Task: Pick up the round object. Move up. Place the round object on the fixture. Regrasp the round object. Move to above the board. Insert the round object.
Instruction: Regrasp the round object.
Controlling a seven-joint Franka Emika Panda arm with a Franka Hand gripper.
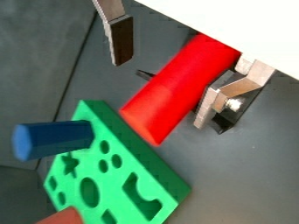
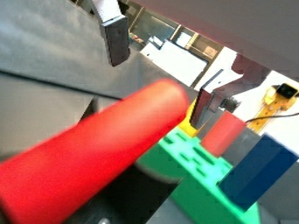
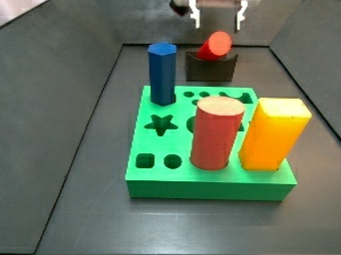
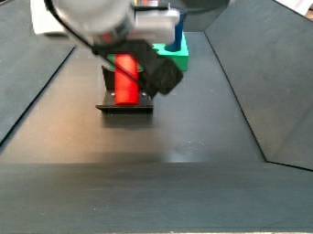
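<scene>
You can see the round object lying on the fixture, at the far side of the floor, just behind the board. The gripper is above it with its jaws apart. In both wrist views the fingers are still above the red peg with a gap, not touching it. On the board stand a blue peg, a brick-red cylinder and a yellow block.
</scene>
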